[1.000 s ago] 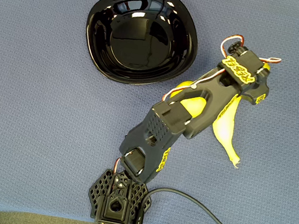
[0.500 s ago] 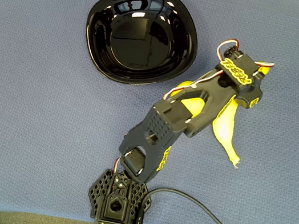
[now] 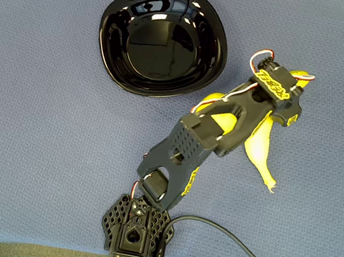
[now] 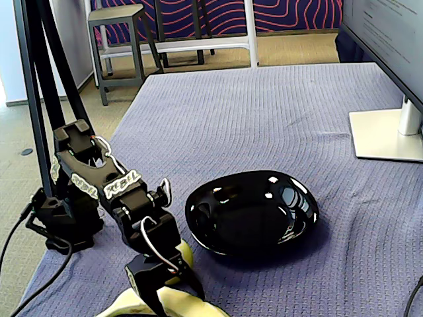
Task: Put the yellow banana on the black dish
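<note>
One gripper (image 3: 288,102) sits low over the yellow banana (image 3: 261,148), which lies on the blue cloth (image 3: 38,131) to the right of the black dish (image 3: 163,40) in the overhead view — well apart. Jaw spread — about half open.

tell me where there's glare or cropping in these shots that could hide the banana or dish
Overhead view: the black dish carries window-like reflections but its outline stays clear; the arm covers much of the yellow banana. Fixed view: bright specks on the dish rim, and the banana is cut by the bottom edge, under the gripper.
</note>
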